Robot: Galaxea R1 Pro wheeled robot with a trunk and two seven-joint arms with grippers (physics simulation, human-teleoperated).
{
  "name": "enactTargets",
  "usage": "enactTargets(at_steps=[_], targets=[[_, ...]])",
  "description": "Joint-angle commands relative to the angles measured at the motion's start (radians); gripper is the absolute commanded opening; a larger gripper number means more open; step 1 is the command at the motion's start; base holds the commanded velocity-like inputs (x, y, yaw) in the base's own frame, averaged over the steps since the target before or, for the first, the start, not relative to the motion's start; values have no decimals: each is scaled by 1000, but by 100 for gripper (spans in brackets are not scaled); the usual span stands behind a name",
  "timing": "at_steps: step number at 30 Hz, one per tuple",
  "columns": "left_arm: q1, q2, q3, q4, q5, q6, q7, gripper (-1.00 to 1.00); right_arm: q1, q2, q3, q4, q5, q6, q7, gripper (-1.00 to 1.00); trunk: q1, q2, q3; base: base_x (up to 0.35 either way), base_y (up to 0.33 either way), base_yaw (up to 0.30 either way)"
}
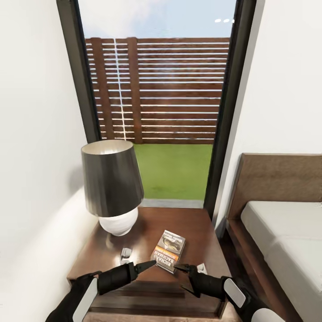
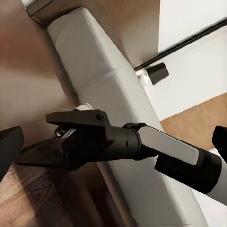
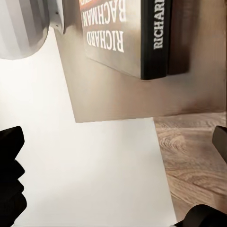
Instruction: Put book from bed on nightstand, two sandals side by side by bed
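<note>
Book (image 1: 170, 251) lies flat on the nightstand (image 1: 197, 223) surface, beside the lamp (image 1: 112, 185). Right hand (image 1: 182, 269) fingers spread, empty, just short of the book. Left hand (image 1: 150, 265): open, empty.

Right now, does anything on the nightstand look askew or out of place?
Only mildly: the book lies flat on the nightstand but turned at an angle to its edges, beside the lamp. Both claws hover near it, holding nothing. No damage or spill.
</note>
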Motion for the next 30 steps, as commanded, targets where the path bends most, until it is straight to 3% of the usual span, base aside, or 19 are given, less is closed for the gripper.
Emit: enactTargets(at_steps=[1,9,30], targets=[[0,1,-2,0,9,8,1,100,0,-1,4,0,-5,3,1,100,-1,0,-1,-212,0,0],[0,1,-2,1,9,9,1,100,0,-1,4,0,-5,3,1,100,-1,0,-1,-43,0,0],[0,1,-3,1,7,9,1,100,0,-1,4,-5,-5,3,2,100,-81,147,65,0,0,0]])
